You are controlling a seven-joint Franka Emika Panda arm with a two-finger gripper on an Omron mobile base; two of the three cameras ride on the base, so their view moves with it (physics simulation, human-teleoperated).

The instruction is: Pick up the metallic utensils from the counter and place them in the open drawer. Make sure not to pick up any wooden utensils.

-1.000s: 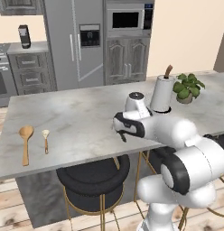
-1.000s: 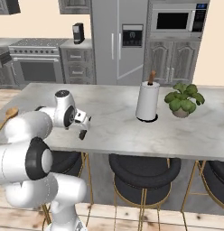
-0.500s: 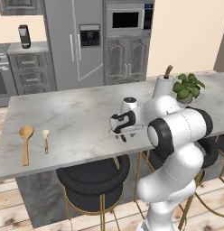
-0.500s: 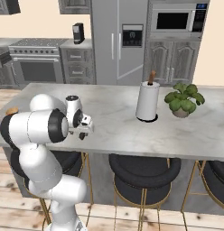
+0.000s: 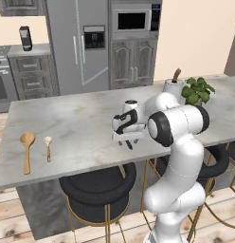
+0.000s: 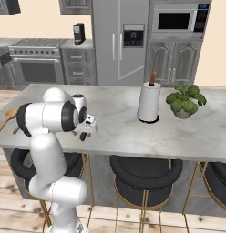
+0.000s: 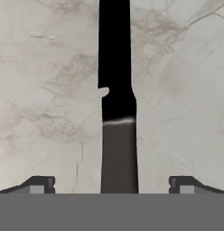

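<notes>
Since a second ago the arm has folded in over the stone and the gripper [image 5: 127, 142] has come down close to the counter [image 5: 76, 128].

From the left base view, the gripper hangs just above the near edge of the light marbled counter, fingers pointing down. Well apart to the left lie the large wooden spoon [image 5: 27, 151] and, just beside it, the shorter utensil with a pale head [image 5: 48, 146]; both are to be left alone. A paper towel roll [image 5: 172, 88] and a potted plant [image 5: 197, 91] stand at the far right.

From the right base view, the gripper [image 6: 83, 134] sits low over the counter's front edge, beside the arm's bulky elbow. The earlier picture from this side showed it further back and higher.

From the hand view, the dark knife [image 7: 116, 99] lies flat on the stone, running straight up the middle. Its handle sits between the two fingertips [image 7: 39, 184], which stand wide apart on either side and touch nothing.

Judged from its look, the knife is stiff, thin and light, smooth enough to slip. The handle is the sensible place to close on, across its narrow width.
</notes>
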